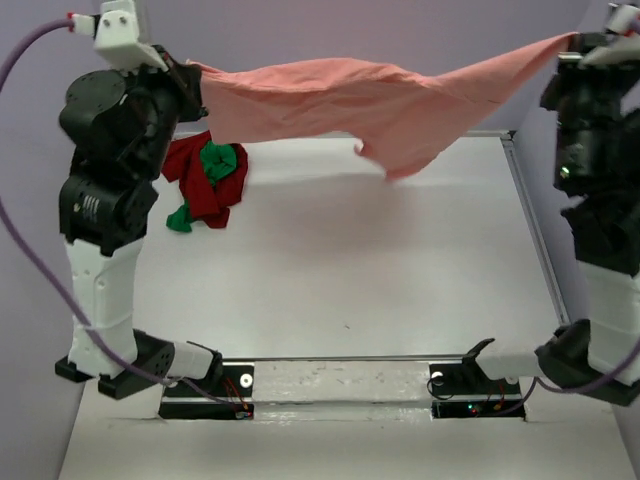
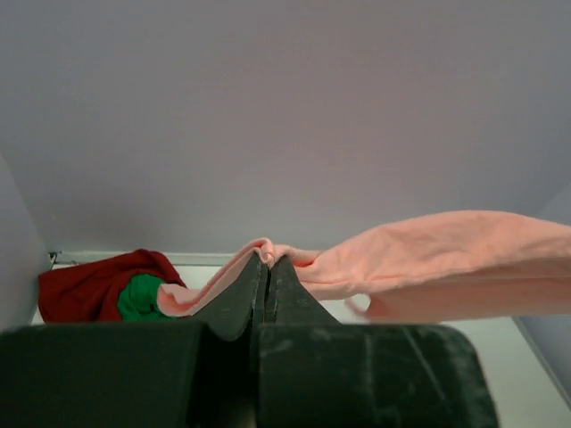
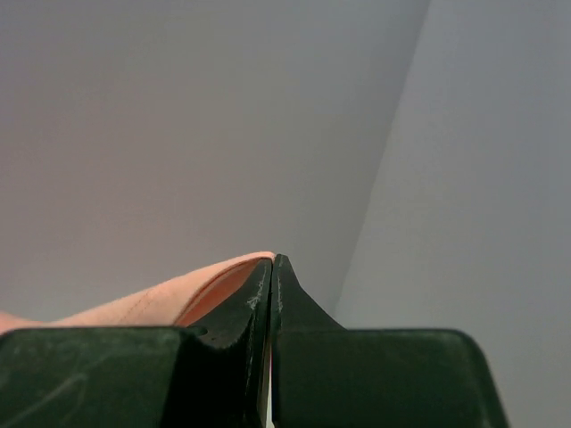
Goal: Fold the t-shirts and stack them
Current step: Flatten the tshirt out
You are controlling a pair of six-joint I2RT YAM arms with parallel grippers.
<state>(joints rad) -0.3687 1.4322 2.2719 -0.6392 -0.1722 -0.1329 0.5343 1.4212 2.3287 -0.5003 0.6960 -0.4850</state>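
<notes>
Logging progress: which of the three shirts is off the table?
The salmon-pink shirt, stretched in the air between the left claw and right claw, each shut on it. The dark red shirt and green shirt lie crumpled together on the table.

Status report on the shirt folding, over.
Both shut: left gripper, right gripper, on salmon-pink t-shirt, stretched midair between them. Bunched far left on table: dark red t-shirt, green t-shirt. No obstruction seen.

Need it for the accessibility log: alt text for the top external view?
A salmon-pink t-shirt hangs stretched in the air between the left gripper and right gripper, both shut on its ends, above the white table. A dark red t-shirt and a green t-shirt lie crumpled together at the table's far left.
</notes>
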